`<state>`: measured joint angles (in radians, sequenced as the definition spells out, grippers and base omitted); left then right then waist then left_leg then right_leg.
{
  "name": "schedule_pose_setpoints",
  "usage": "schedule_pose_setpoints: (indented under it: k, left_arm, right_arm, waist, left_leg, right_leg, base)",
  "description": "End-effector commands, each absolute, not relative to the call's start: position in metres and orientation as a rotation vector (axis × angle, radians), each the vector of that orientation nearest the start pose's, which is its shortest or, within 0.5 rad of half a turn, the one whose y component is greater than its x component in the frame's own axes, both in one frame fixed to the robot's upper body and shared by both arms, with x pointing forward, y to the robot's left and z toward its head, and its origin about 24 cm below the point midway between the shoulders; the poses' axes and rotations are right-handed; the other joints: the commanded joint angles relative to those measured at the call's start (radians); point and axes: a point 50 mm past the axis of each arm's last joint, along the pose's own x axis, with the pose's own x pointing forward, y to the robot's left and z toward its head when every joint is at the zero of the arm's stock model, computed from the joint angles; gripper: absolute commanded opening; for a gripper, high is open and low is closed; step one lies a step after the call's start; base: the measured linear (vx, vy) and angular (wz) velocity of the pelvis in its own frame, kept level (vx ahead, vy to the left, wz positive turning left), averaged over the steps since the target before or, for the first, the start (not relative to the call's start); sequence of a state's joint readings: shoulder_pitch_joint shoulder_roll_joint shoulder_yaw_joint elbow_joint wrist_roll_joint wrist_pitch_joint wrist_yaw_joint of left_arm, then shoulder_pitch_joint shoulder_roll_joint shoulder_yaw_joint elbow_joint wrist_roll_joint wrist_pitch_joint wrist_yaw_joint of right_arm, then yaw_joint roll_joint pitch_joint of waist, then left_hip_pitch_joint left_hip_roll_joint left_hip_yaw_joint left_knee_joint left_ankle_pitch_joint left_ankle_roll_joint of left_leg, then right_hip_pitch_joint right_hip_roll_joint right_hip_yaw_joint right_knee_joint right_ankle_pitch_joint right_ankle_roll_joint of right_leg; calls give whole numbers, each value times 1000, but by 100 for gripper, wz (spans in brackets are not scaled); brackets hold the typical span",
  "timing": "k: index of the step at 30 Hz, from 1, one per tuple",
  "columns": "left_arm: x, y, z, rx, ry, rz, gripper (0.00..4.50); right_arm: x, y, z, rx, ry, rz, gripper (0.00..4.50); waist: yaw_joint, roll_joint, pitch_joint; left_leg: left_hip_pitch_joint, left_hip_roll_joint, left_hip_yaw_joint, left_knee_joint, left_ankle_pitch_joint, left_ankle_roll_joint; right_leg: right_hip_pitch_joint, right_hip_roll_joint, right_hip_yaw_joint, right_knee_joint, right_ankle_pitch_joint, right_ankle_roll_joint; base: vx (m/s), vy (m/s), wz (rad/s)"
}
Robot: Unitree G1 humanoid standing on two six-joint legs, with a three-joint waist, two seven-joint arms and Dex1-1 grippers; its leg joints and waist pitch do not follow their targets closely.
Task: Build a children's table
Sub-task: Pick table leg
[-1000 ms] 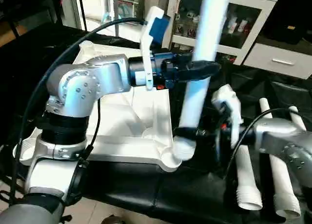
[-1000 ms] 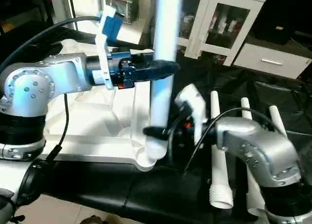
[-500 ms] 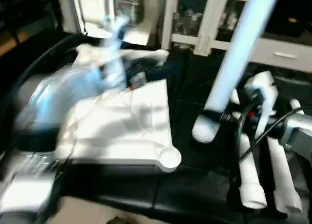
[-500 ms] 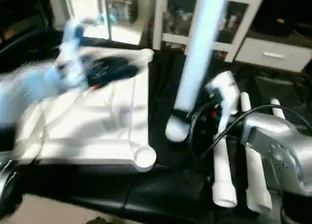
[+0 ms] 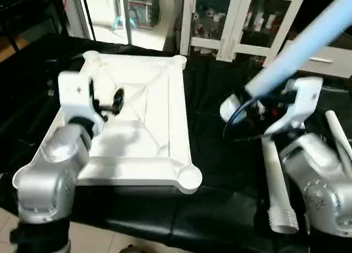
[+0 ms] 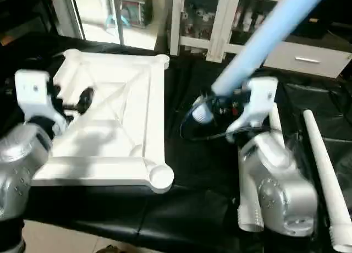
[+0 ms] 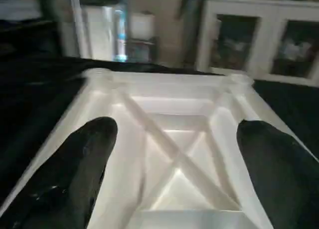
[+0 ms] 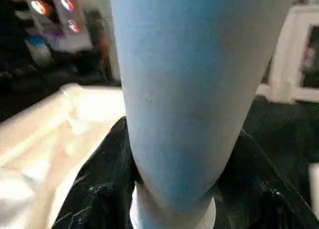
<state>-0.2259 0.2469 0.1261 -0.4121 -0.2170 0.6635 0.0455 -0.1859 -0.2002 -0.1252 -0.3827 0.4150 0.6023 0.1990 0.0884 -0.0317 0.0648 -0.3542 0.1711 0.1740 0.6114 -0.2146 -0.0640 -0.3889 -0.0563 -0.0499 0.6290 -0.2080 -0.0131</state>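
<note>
One table top [image 5: 137,121] lies upside down at centre left of the frame on black sheeting [image 5: 220,154], its X-ribbed underside and round corner sockets facing up, which leaves the sockets ready to take legs; none carries a leg yet. The near right socket [image 5: 190,177] sits at the lower middle of the frame, closest to the robot.

The right gripper [image 5: 250,105] clamps the thick end of one leg [image 5: 300,49], which slants from the middle right of the frame up toward the upper right corner. Its wide collar [image 5: 229,107] hangs above the sheeting, just right of the top and clear of every socket. Holding it near the collar probably gives control of the end that must enter a socket.

The left gripper [image 7: 174,164] hovers over the left part of the top with its fingers [image 7: 87,159] spread wide and empty, possibly ready to steady the top.

Three spare legs lie at the lower right of the frame: one [image 6: 324,170] in plain sight, two [image 5: 275,181] partly behind the right arm, within reach for later.
</note>
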Motion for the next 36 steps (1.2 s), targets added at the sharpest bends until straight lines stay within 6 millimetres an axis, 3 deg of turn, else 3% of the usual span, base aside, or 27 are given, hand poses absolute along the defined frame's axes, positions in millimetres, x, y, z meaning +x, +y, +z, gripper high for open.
schedule_pose_setpoints:
  k: [1,2,3,4,5,6,7,10,11,12,13,14,16,21,22,23,26,27,29,30,31,32,34,35,36]
  left_arm:
    - [270,181,139,99,-16,-4,432]
    - [268,177,136,140,-35,-44,432]
    - [266,171,134,162,-59,-64,432]
    - [266,166,132,181,-70,-66,432]
    - [266,162,131,200,-91,-75,432]
    - [265,159,128,217,-106,-94,432]
    - [263,155,122,240,-127,-110,432]
    - [257,153,109,207,-100,-109,432]
    - [257,153,109,207,-100,-109,432]
    - [251,159,97,200,-79,-86,432]
    - [250,161,93,207,-67,-79,432]
    - [247,163,86,224,-50,-97,432]
    - [242,160,83,226,-55,-163,432]
    - [241,157,77,186,-73,-159,432]
    - [236,148,73,215,-73,-226,432]
    - [236,148,73,215,-73,-226,432]
    - [229,141,71,195,-80,-281,432]
    - [229,140,68,185,-77,-279,432]
    - [230,141,61,211,-57,-255,432]
    - [230,141,60,217,-54,-251,432]
    - [229,139,63,209,-65,-267,432]
    - [229,139,64,200,-70,-262,432]
    - [229,139,64,212,-68,-269,432]
    - [229,139,64,223,-71,-275,432]
    - [229,139,65,228,-77,-282,432]
  right_arm:
    - [269,-166,126,168,17,303,186]
    - [268,-165,125,166,19,305,186]
    - [267,-166,123,158,28,308,186]
    - [265,-166,121,134,37,309,186]
    - [262,-167,121,121,37,313,186]
    - [260,-167,119,105,36,307,186]
    - [255,-169,116,90,30,294,186]
    - [251,-174,113,3,-18,216,186]
    - [251,-174,113,3,-18,216,186]
    - [248,-174,107,48,-14,180,186]
    - [248,-173,104,72,6,184,186]
    - [246,-171,98,133,44,221,186]
    - [244,-165,96,146,62,290,186]
    - [243,-165,93,88,55,320,186]
    - [243,-165,89,95,62,338,186]
    - [243,-165,89,95,62,338,186]
    - [244,-166,91,91,40,322,186]
    - [244,-167,90,103,40,324,186]
    - [243,-170,87,114,49,297,186]
    - [243,-170,87,113,51,290,186]
    - [242,-169,89,125,49,298,186]
    - [241,-168,88,135,45,307,186]
    - [240,-169,88,103,23,299,186]
    - [240,-169,88,93,15,291,186]
    - [240,-170,88,100,7,277,186]
  waist:
    - [1,2,-60]
    - [1,5,-59]
    - [5,27,-61]
    - [3,35,-61]
    - [-1,33,-58]
    - [4,43,-60]
    - [3,35,-60]
    - [-4,30,-65]
    - [-5,34,-65]
    - [-12,-10,-64]
    - [-8,16,-63]
    - [-17,9,-60]
    - [-24,10,-58]
    - [-28,10,-59]
    - [-29,-7,-59]
    - [-27,-16,-59]
    - [-27,-13,-60]
    - [-27,-19,-60]
    - [-21,-31,-60]
    - [-16,-30,-59]
    - [-7,-20,-61]
    - [0,-27,-62]
    - [13,-25,-58]
    - [14,-20,-58]
    - [18,-29,-56]
  left_leg:
    - [0,53,-25,-81,-114,-18]
    - [-1,53,-25,-83,-121,-19]
    - [0,53,-30,-83,-127,-21]
    - [4,54,-30,-83,-145,-31]
    - [2,53,-29,-85,-168,-36]
    - [1,52,-32,-85,-170,-36]
    - [-1,52,-30,-85,-175,-37]
    - [-6,52,-28,-81,-146,-30]
    - [-7,51,-28,-82,-141,-28]
    - [-10,49,-21,-80,-138,-13]
    - [-12,49,-26,-84,-132,-3]
    - [-7,51,-24,-84,-154,4]
    - [-2,54,-27,-89,-196,4]
    - [1,59,-27,-91,-190,-5]
    - [-1,58,-24,-91,-189,-1]
    - [-2,59,-25,-91,-189,4]
    - [2,60,-24,-92,-184,5]
    - [1,58,-20,-91,-187,15]
    - [-6,53,-14,-85,-180,56]
    - [-11,51,-15,-79,-163,89]
    - [-12,50,-15,-67,-142,116]
    - [-18,49,-18,-53,-125,144]
    - [-17,58,-27,-44,-116,166]
    - [16,64,-7,-34,-139,133]
    - [28,59,7,-34,-175,101]
  right_leg:
    - [39,-79,55,-82,-172,-104]
    - [38,-77,55,-81,-175,-97]
    - [36,-78,56,-81,-175,-84]
    - [33,-76,55,-81,-165,-82]
    - [35,-70,53,-90,-156,-79]
    - [37,-73,53,-89,-152,-78]
    - [39,-74,55,-87,-146,-83]
    - [42,-76,56,-85,-123,-91]
    - [43,-76,55,-83,-126,-95]
    - [44,-74,56,-91,-144,-87]
    - [44,-80,56,-85,-180,-83]
    - [36,-76,57,-93,-222,-71]
    - [31,-74,57,-99,-268,-60]
    - [31,-75,57,-93,-187,-89]
    - [33,-76,58,-95,-186,-87]
    - [34,-79,58,-94,-196,-83]
    - [30,-83,60,-93,-190,-83]
    - [31,-87,63,-95,-192,-88]
    - [40,-106,73,-102,-215,-105]
    - [45,-123,83,-109,-244,-112]
    - [49,-143,95,-117,-261,-123]
    - [58,-164,109,-126,-264,-138]
    - [57,-183,118,-138,-292,-161]
    - [30,-162,139,-143,-322,-160]
    - [25,-135,150,-136,-314,-168]
  base:
    - [0,0,0]
    - [0,0,0]
    - [0,0,0]
    - [0,0,0]
    - [0,0,0]
    - [0,0,0]
    - [0,0,0]
    - [0,0,0]
    - [0,0,0]
    - [0,0,0]
    - [0,0,0]
    - [0,0,0]
    - [0,0,0]
    - [0,0,0]
    - [0,0,0]
    - [0,0,0]
    - [0,0,0]
    - [0,0,0]
    - [0,0,0]
    - [0,0,0]
    - [0,0,0]
    - [0,0,0]
    - [0,0,0]
    - [-11,71,-4]
    - [-16,94,-19]
